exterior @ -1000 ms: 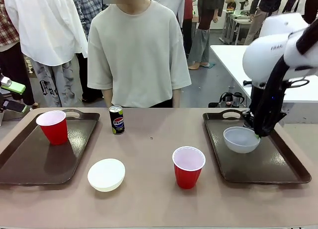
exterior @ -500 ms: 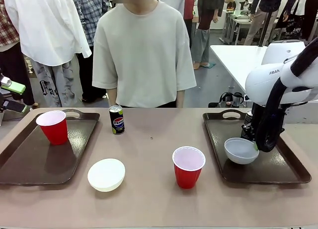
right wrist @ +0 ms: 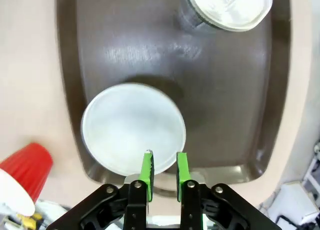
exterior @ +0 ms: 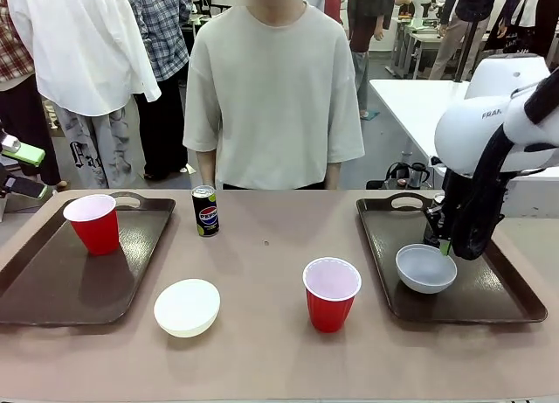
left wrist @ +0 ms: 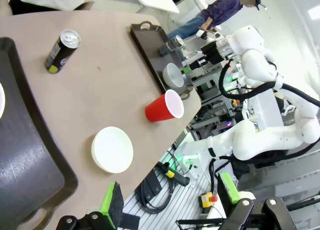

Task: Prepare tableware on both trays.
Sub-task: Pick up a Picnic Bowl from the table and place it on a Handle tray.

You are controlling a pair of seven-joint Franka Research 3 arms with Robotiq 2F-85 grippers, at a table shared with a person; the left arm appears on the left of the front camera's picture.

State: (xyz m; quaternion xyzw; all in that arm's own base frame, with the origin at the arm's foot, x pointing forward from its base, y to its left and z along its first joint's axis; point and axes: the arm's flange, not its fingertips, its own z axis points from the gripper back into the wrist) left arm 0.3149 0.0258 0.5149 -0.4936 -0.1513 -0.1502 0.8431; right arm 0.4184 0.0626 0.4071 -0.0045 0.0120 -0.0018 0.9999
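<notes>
Our right gripper (right wrist: 164, 159), jaws narrowly parted, straddles the grey-white bowl's (right wrist: 127, 125) rim on the tray (right wrist: 225, 105); we judge the bowl light, stiff and slick, best pinched by that rim.

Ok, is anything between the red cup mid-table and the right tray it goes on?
Nothing visible. Bare table runs from the red cup to the tray, at its left edge. On the tray, the bowl sits toward the robot's end with the right gripper straddling its rim; the strip left of the bowl is bare.
</notes>
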